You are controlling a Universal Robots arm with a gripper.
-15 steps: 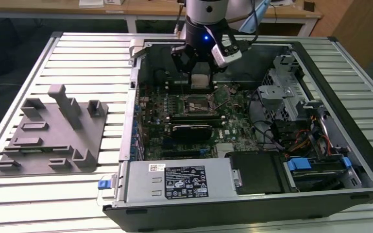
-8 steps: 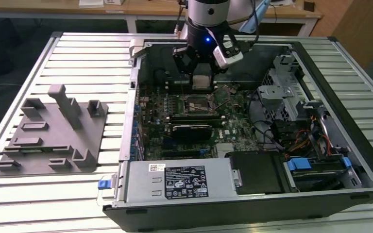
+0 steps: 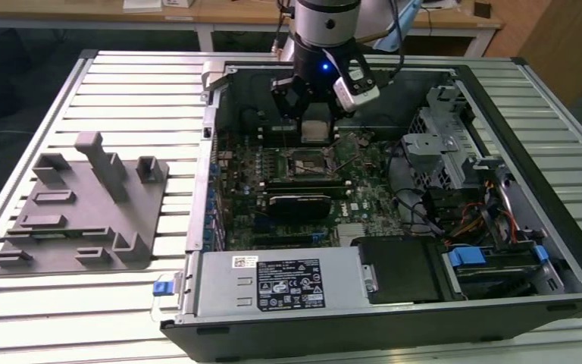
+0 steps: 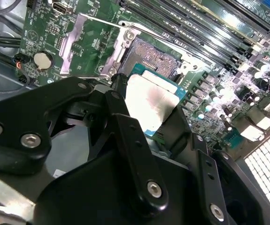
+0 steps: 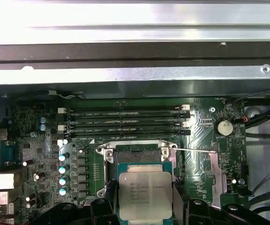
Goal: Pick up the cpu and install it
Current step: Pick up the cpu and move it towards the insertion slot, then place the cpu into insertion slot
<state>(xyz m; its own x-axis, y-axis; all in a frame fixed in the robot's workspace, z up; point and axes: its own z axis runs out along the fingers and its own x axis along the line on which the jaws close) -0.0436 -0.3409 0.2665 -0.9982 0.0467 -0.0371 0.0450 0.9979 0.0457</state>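
My gripper (image 3: 314, 121) is shut on the cpu (image 3: 317, 129), a flat square chip with a silvery top and a thin green rim. It hangs inside the open computer case over the motherboard. In both wrist views the black fingers (image 5: 105, 206) clamp two opposite edges of the cpu (image 5: 145, 194), which hovers close beside and slightly above the socket (image 5: 139, 157). The socket (image 4: 151, 58) lies uncovered, its contact field showing and its metal load plate (image 4: 90, 44) flipped open to one side.
The case wall (image 3: 533, 152) rings the motherboard. Memory slots (image 5: 125, 122) run beside the socket, with a coin battery (image 5: 224, 126) nearby. A power supply (image 3: 281, 280) and drive bays (image 3: 493, 262) sit at the front. A grey fixture (image 3: 79, 208) stands at the exterior view's left.
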